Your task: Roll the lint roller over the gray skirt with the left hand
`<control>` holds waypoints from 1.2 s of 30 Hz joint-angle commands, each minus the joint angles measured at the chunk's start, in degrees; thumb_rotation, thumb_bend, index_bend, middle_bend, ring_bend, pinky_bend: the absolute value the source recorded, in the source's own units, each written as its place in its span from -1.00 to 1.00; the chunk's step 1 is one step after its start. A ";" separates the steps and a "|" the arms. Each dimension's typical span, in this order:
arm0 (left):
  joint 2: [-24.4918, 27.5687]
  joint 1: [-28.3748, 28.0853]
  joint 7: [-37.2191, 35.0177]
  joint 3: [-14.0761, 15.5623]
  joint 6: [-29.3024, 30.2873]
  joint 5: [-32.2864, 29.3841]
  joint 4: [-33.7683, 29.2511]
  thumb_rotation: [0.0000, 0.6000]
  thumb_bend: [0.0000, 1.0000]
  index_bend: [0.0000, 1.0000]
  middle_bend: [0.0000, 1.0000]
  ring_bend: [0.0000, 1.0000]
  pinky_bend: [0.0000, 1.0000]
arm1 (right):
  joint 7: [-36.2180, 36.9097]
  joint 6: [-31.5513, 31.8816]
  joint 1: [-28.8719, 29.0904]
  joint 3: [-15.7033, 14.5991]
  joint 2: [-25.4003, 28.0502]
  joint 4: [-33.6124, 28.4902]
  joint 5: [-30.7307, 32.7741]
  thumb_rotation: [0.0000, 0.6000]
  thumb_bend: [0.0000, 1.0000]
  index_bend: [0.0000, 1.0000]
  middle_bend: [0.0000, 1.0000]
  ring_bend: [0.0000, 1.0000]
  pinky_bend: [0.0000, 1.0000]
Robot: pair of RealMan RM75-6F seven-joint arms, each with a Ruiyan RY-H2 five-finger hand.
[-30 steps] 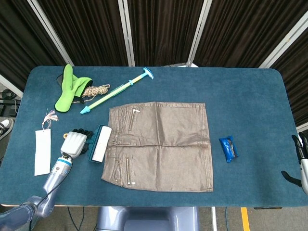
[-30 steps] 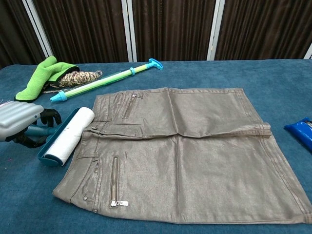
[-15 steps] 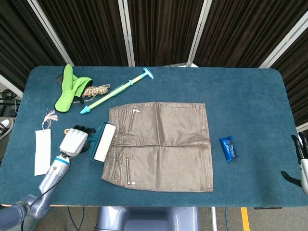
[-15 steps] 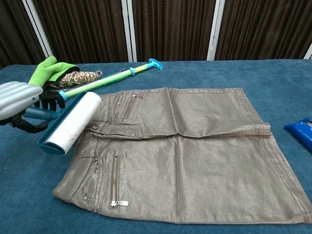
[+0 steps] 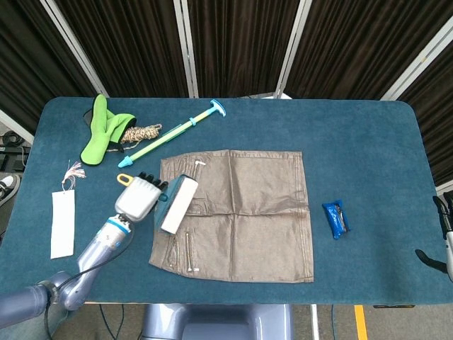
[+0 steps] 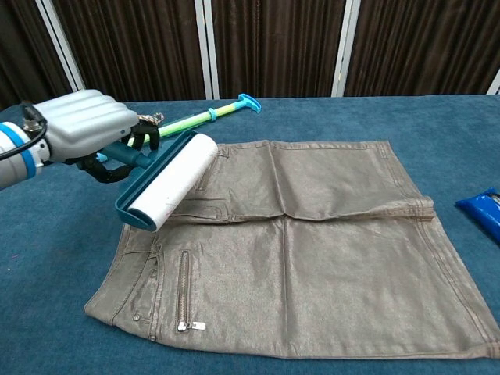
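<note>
The gray skirt (image 5: 241, 212) (image 6: 312, 242) lies flat in the middle of the blue table, waistband and zips toward the left. My left hand (image 5: 139, 198) (image 6: 86, 125) grips the teal handle of the lint roller (image 5: 178, 204) (image 6: 168, 187). Its white roll hangs over the skirt's left part, near the waistband; whether it touches the cloth I cannot tell. At the table's right edge only part of my right hand (image 5: 442, 237) shows, too little of it to read its fingers.
A green cloth (image 5: 102, 127), a coil of cord (image 5: 144, 132) and a long green and blue stick (image 5: 173, 132) (image 6: 187, 121) lie at the back left. A white tag (image 5: 62, 223) rests at the left edge, and a blue packet (image 5: 335, 218) (image 6: 483, 211) right of the skirt.
My left hand has lifted the lint roller off the table beside the skirt and carried it to the right, over the skirt's left part. The right hand has stayed put.
</note>
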 commanded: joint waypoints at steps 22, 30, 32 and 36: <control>-9.14 -11.60 23.35 0.44 -5.89 -17.11 6.20 1.00 0.77 0.28 0.00 -0.20 -0.01 | 1.79 -1.50 0.26 0.89 0.33 1.12 2.90 1.00 -1.00 -1.00 -1.00 -1.00 -1.00; -13.33 -15.08 27.98 1.13 -5.40 -18.32 5.34 1.00 0.77 0.28 0.00 -0.20 -0.01 | 3.01 -1.62 0.20 0.89 0.78 1.13 2.85 1.00 -1.00 -1.00 -1.00 -1.00 -1.00; -14.50 -16.02 29.50 1.36 -5.27 -18.64 5.18 1.00 0.77 0.28 0.00 -0.20 -0.01 | 3.27 -1.58 0.14 0.87 0.87 1.13 2.82 1.00 -1.00 -1.00 -1.00 -1.00 -1.00; -16.74 -18.15 33.08 2.04 -4.95 -19.02 4.83 1.00 0.76 0.28 0.00 -0.20 -0.01 | 3.87 -1.53 0.01 0.94 1.05 1.27 3.02 1.00 -1.00 -1.00 -1.00 -1.00 -1.00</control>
